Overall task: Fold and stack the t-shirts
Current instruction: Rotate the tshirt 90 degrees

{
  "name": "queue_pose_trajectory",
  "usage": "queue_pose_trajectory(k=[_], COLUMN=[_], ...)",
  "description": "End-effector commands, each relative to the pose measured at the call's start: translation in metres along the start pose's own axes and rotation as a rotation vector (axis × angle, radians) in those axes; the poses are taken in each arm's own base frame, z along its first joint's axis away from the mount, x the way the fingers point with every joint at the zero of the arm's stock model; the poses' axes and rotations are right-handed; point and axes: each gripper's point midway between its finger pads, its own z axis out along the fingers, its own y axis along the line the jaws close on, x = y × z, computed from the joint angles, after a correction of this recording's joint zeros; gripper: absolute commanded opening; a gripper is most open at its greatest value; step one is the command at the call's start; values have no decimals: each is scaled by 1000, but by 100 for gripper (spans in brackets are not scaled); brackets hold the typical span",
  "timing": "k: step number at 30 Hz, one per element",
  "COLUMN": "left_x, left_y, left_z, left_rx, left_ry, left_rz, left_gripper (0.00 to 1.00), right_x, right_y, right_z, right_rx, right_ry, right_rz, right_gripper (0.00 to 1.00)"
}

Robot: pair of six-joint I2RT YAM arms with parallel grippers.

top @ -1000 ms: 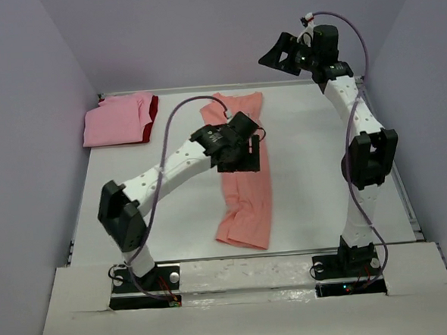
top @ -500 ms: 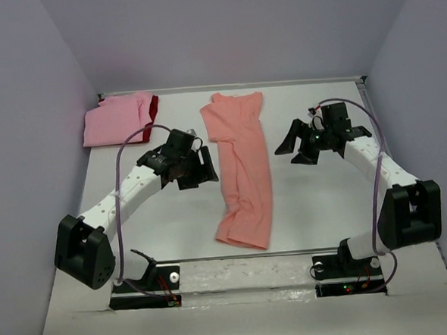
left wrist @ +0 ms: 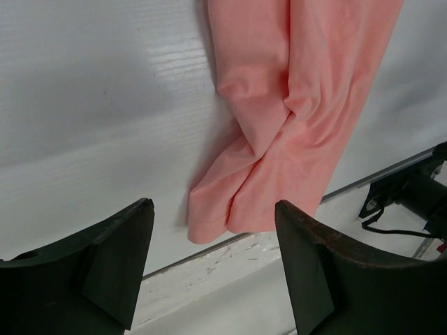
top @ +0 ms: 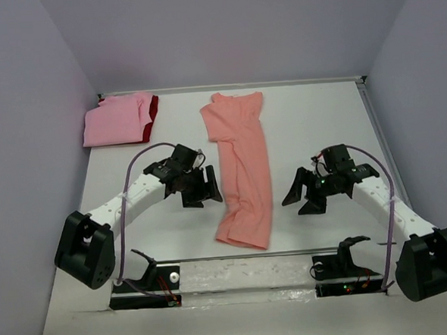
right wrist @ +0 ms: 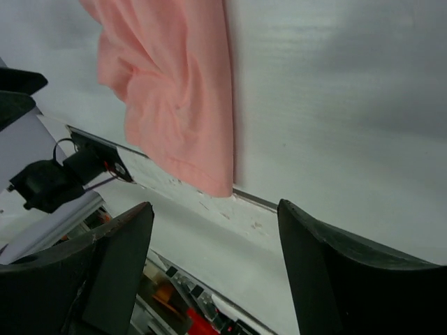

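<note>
Both arms are dropping low and drawing back toward their bases compared with a second ago: the right tool, then raised high at the far side, is now hanging close over the desk, and the left tool, then over the cloth, is now sitting off to one side of it. Both tools are standing released, jaws wide, nothing between them. The salmon-orange t-shirt is lying as a long narrow strip between the two tools, just inboard of each, apparently where it lay half a second ago. Its collar end is reaching well beyond the tools and its hem end is falling slightly behind them, at the desk's near edge. A twisted ridge is running through the cloth roughly level with the tools; the left wrist view is showing it just ahead of the fingers. The lighter pink t-shirt is resting folded far beyond and outboard of the left tool, with the dark red t-shirt peeking out along its inboard edge. Judgement: the step in hand is taking the hem corners for a lengthwise fold. To do it well, each tool should be settling onto its own corner, pinching every layer, then both lifting level and in step so the twist is pulling flat rather than being folded in.
</note>
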Motion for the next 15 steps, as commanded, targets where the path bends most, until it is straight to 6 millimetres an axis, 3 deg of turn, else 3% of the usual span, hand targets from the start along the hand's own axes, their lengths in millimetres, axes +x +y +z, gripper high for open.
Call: queue_pose_trajectory(k=[1,5,13,15], left_x=[24,46,75,80], left_y=[-5,-4,35,29], left_z=[6,11,18,17], left_rx=[33,19,-66,-49], left_ry=[75,120,182,190], left_rz=[29,85,151,174], left_gripper=[79,79,79,79], right_x=[36,65,99,107], right_y=[-3,-11,-26,-34], right_z=[3,15,37,46], right_rx=[-2,17,22,44], right_ry=[82,117,156,166], right_rz=[4,-17,-67,-60], right_gripper=[77,77,75,75])
